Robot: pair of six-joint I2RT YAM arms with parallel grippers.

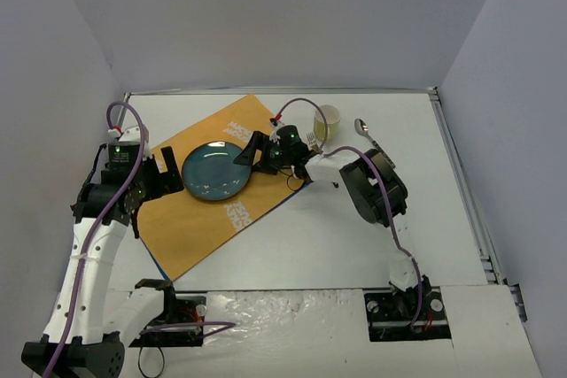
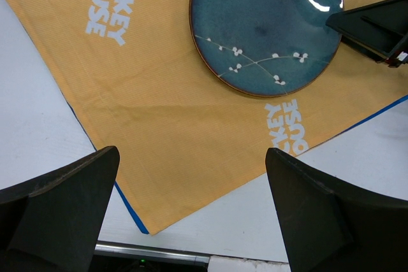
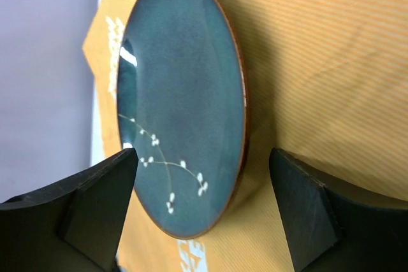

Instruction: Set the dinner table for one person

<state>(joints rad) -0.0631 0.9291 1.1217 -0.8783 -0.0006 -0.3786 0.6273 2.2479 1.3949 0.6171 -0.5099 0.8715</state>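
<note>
Claw R (image 3: 203,186) wide, astride plate (image 3: 185,81) rim, no grip | claw L (image 2: 191,179) wide, empty

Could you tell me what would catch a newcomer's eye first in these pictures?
An orange placemat lies askew on the left half of the white table, with a dark blue plate on it. The left gripper and the right gripper, both open, flank the plate. A cup, fork and spoon sit just beyond the mat's right corner.
</note>
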